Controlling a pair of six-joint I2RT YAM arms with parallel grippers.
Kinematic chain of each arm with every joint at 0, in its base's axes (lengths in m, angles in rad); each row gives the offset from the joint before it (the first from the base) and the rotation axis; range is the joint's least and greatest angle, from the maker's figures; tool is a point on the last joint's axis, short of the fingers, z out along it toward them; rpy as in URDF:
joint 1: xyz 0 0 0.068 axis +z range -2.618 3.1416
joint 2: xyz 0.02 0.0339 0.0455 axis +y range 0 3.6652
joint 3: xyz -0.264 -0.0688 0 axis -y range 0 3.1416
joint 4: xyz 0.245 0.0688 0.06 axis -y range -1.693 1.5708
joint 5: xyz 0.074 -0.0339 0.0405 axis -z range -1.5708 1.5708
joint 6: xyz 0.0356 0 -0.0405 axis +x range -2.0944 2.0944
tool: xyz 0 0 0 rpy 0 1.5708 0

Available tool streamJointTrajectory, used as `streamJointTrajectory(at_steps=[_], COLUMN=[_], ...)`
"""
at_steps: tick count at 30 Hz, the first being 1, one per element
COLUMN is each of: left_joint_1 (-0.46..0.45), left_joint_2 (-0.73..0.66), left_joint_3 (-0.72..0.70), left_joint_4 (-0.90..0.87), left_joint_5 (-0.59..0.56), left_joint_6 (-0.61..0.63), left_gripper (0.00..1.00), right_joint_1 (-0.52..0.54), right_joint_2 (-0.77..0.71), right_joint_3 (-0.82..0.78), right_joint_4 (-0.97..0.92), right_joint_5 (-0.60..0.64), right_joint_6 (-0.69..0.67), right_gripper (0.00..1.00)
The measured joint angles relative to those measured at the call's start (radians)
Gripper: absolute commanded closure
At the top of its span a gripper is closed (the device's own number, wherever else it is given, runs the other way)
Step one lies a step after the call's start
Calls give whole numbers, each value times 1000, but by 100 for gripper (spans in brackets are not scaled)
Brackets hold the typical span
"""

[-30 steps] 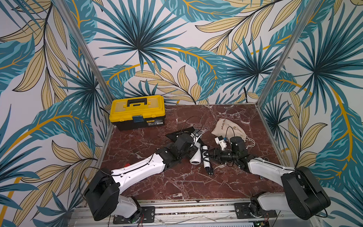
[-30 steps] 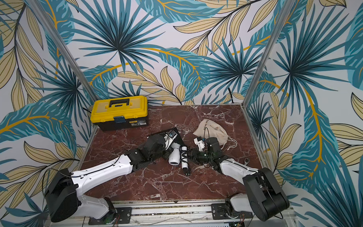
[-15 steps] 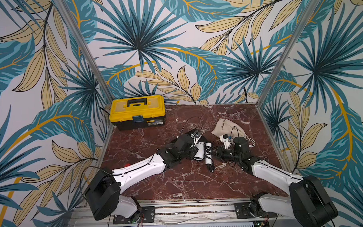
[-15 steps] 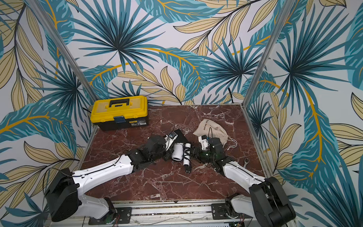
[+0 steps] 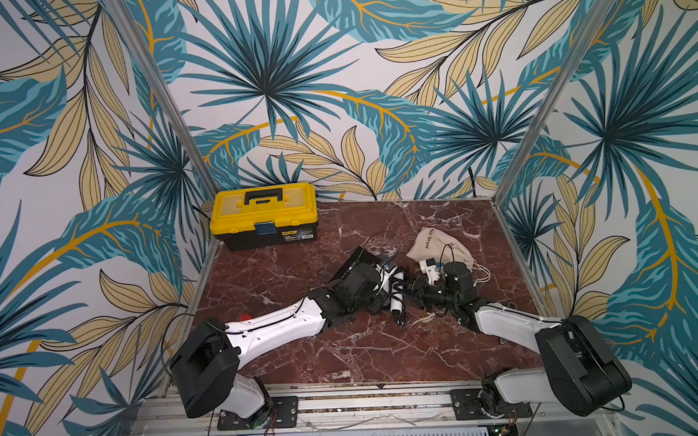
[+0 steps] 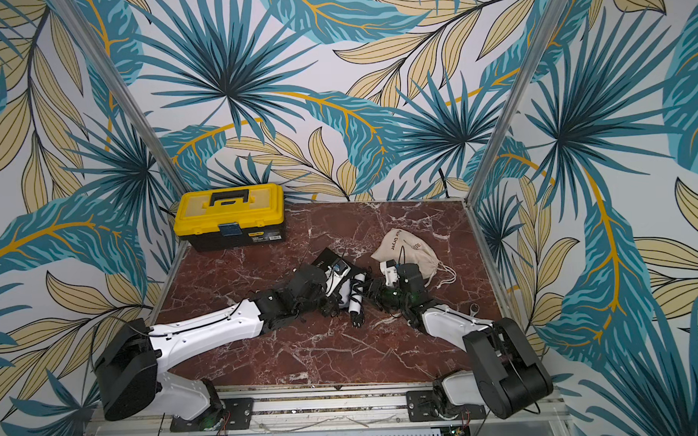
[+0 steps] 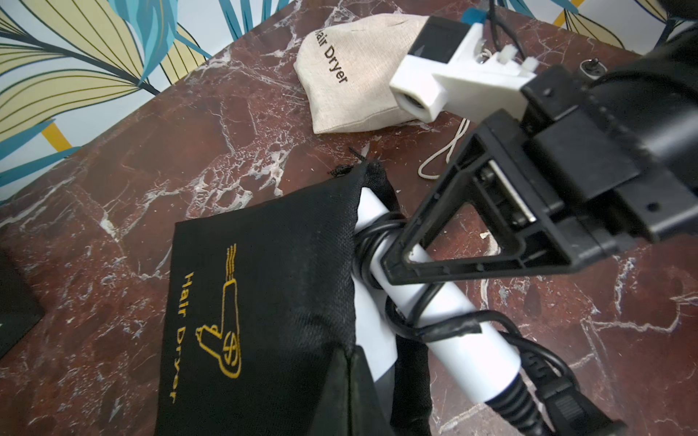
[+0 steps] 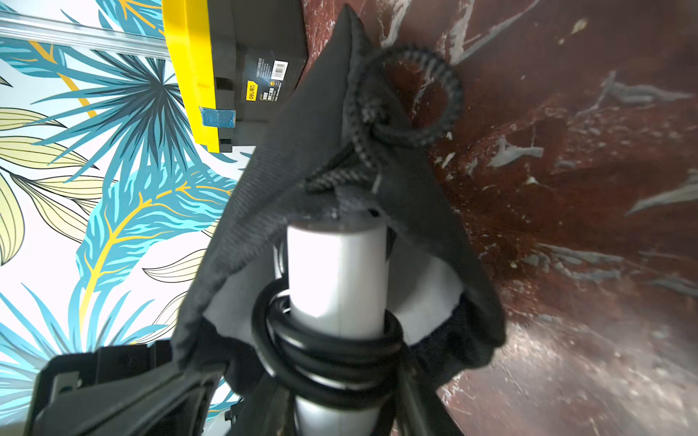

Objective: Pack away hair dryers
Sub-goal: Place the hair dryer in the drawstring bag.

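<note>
Nearest the front edge of the tabletop (image 5: 344,347), the arms reach in from 7 and 5 o'clock and meet at its middle. The white hair dryer (image 7: 464,339) lies there. Its plug end points to 6 o'clock and its head is tucked into the mouth of the black bag (image 7: 264,283), which stretches away toward 11 o'clock.

The right gripper (image 7: 396,260) has its jaws clamped across the white handle, right where the black cord (image 8: 325,351) is wound round it. The left gripper (image 7: 351,381) has its jaws pressed together on the hem of the bag, holding the mouth up and open.

The step in hand looks like sliding the dryer fully inside. It would go best with the push running straight along the handle toward the bag's closed end. The left jaws should keep the hem lifted so the fabric does not fold under the head. The cord coils sit at the hem and may snag, so a small upward tug on the fabric should help them pass. The loose plug end will need tucking in afterwards.

Farther off, at 1 o'clock, lies a bulging beige bag (image 5: 432,244), its contents hidden. No second dryer shows. A yellow toolbox (image 5: 265,214) sits shut in the far corner at 11 o'clock.
</note>
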Motion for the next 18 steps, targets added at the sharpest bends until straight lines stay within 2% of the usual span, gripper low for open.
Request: streamJointTrajectory(at_steps=[7,18], left_joint_1=[-3,-4], left_joint_2=[2,-5], left_joint_3=[18,17], left_joint_4=[13,26], left_joint_5=[-1,24], left_joint_6=[12,42], left_gripper=[97,97], right_joint_1=[20,3], right_joint_2=[34,21], right_joint_3=[29,101], right_joint_4=[9,-114], right_joint_5=[-45,-96], right_joint_6=[8,-94], right_gripper=[92,91])
